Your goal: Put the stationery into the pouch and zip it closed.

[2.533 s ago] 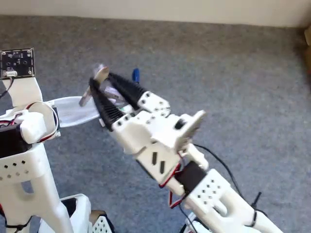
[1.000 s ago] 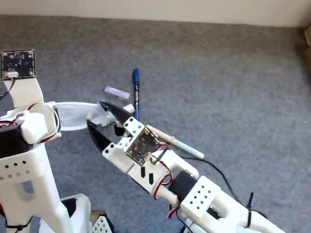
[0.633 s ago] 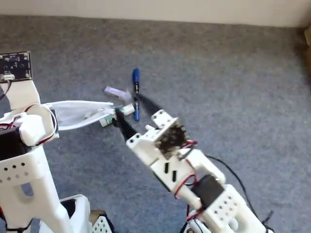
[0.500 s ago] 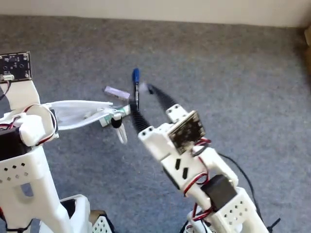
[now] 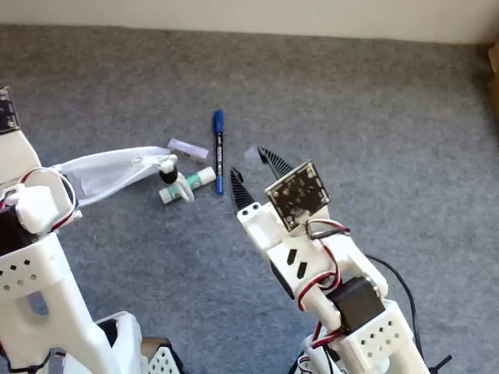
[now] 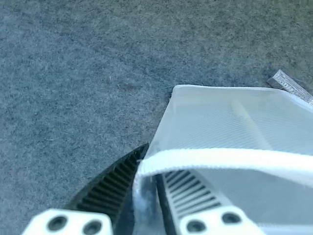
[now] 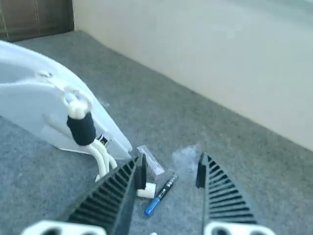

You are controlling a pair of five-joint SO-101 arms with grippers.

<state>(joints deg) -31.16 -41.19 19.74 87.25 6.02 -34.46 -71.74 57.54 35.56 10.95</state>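
Observation:
The white mesh pouch (image 5: 117, 171) hangs off the carpet, and my left gripper (image 6: 151, 166) is shut on its edge. Its mesh wall (image 6: 234, 132) stretches away from the fingers. A zip pull with a black bead and white cord (image 5: 168, 175) dangles at the pouch's free end. On the carpet beside that end lie a white and green glue stick (image 5: 187, 183), a blue pen (image 5: 218, 152) and a small lavender eraser (image 5: 187, 146). My right gripper (image 5: 253, 175) stands open just right of the pen, holding nothing. From its wrist I see the pouch (image 7: 39, 107), the bead (image 7: 80, 128) and the pen (image 7: 159, 196).
Grey carpet covers the whole work area. A pale wall (image 7: 220, 58) runs along the far edge. A small clear scrap (image 7: 186, 156) clings to my right gripper's fingertip.
My right gripper has drawn back from the pouch's mouth to the right and turned, now open. The left arm has shifted left, and the pouch's free end has swung up and over.

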